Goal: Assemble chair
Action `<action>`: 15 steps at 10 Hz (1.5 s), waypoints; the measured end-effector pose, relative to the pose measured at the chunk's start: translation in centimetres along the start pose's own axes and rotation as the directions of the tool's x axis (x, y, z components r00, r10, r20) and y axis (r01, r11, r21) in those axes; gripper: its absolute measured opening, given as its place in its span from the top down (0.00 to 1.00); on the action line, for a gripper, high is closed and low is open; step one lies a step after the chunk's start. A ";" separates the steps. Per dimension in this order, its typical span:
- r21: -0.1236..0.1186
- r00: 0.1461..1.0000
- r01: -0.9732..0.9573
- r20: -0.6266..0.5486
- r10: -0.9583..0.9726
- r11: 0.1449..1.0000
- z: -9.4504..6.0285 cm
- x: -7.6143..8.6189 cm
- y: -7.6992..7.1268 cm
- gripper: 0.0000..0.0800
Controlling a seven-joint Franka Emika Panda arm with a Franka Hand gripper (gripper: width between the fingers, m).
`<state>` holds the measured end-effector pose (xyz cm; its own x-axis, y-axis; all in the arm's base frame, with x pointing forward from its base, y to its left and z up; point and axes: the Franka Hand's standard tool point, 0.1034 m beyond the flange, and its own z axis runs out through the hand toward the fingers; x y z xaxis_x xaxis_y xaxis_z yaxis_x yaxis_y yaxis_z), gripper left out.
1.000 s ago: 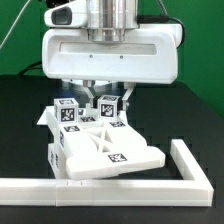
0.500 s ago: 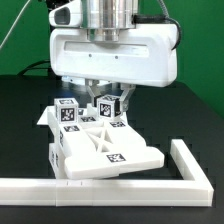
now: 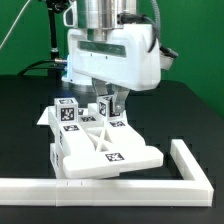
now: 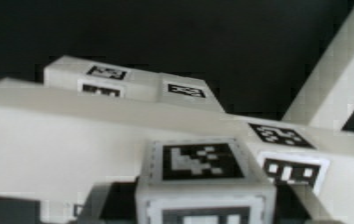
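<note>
The chair (image 3: 105, 150) lies in the middle of the black table, a white slab with an X-braced panel and tagged square posts. One post (image 3: 66, 112) stands at its back, toward the exterior view's left. My gripper (image 3: 108, 106) comes straight down and is shut on a second upright post (image 3: 107, 107) beside it. In the wrist view this post (image 4: 200, 172) sits squarely between my dark fingers (image 4: 106, 205), its tagged top facing the camera, and my gripper (image 4: 200, 203) clamps its sides. The chair's other tagged blocks (image 4: 135, 82) lie beyond it.
A long white L-shaped rail (image 3: 150, 186) runs along the front of the table and turns back at the exterior view's right. It shows as a slanted white bar (image 4: 334, 85) in the wrist view. The arm's wide white hand (image 3: 110, 55) hangs over the chair's rear.
The hand has turned about its vertical axis while staying over the same spot. The post stays between the fingers and the chair has not shifted.
</note>
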<state>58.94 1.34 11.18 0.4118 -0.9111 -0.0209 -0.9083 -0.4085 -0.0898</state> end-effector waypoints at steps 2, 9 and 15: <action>0.003 0.981 -0.196 0.011 0.195 0.981 0.1 -0.4 -0.1 0.64; 0.013 0.860 -0.508 0.056 0.507 0.861 0.2 -0.9 -0.4 0.40; 0.051 0.879 -0.469 0.120 0.461 0.882 -5.2 -0.8 -1.2 0.19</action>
<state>59.33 2.32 16.50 -0.0477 -0.9826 -0.1792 -0.9902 0.0701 -0.1204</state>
